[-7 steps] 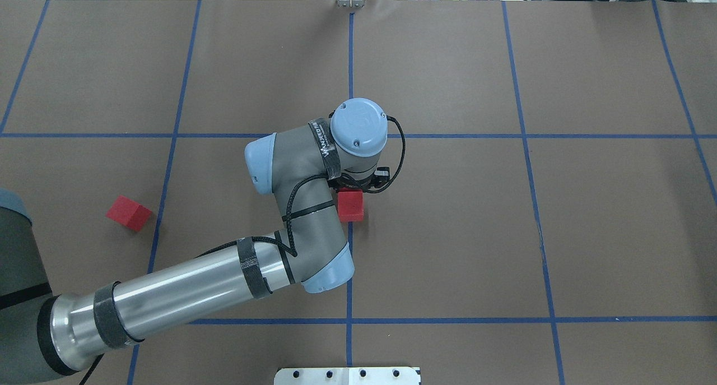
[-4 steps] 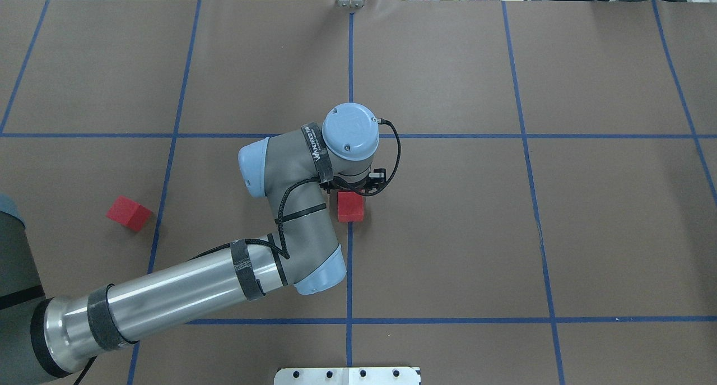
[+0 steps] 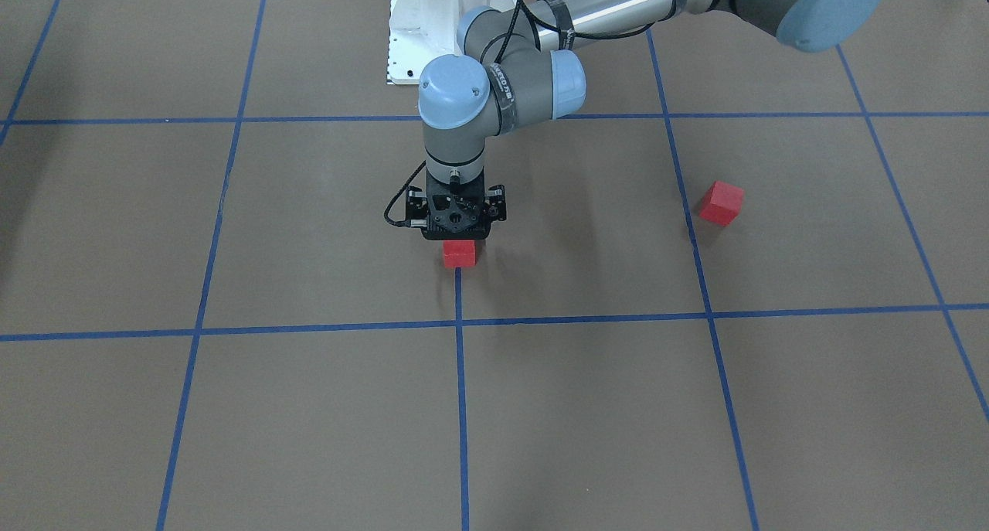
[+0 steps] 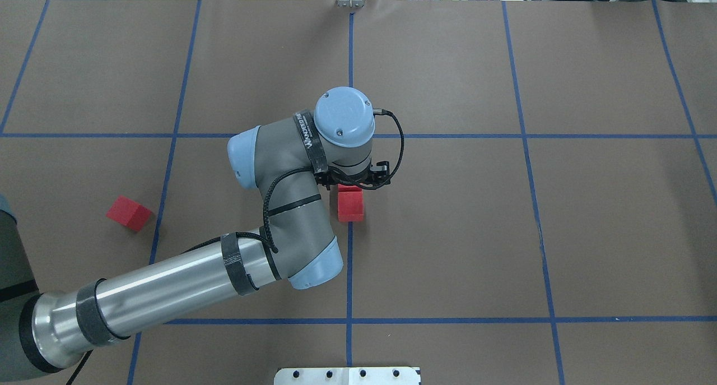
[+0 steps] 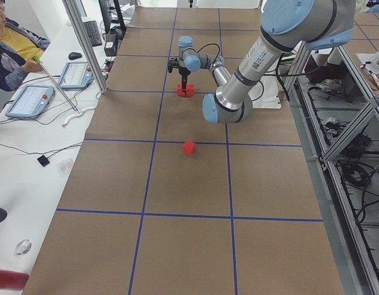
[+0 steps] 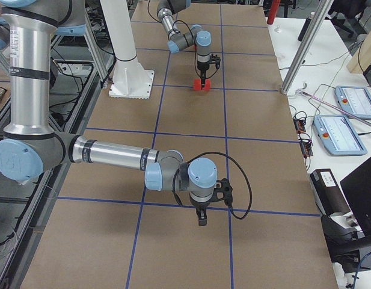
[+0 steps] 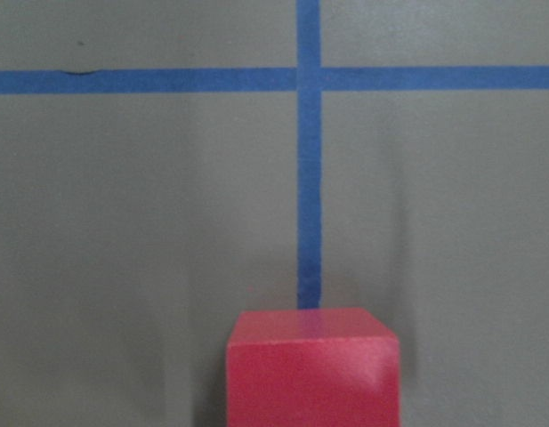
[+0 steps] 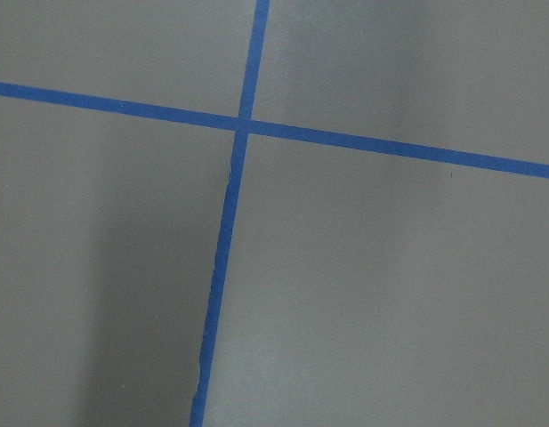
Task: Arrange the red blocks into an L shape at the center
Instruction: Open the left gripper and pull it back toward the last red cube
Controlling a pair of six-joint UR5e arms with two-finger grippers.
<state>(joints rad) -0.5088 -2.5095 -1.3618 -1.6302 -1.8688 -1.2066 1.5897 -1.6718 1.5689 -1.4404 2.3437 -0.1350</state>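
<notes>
Two red blocks sit in a row on the blue tape line at the center (image 4: 392,217). The near one (image 4: 350,207) is in full view. The far one (image 3: 459,254) lies under my left gripper (image 4: 352,179), which points straight down onto it. It fills the bottom of the left wrist view (image 7: 311,374). I cannot tell whether the fingers grip. The third red block (image 4: 129,212) lies apart at the left. My right gripper (image 6: 200,220) hovers far off over bare table. I cannot tell whether it is open or shut.
The white base plate (image 4: 347,375) lies at the robot's edge of the table. A side bench with tablets (image 5: 29,98) and a seated operator (image 5: 11,37) runs along the table's far side. Frame posts (image 6: 299,48) stand at that edge.
The left arm's wrist and elbow have swung a little to the left over the center. The red blocks have stayed where they were.
</notes>
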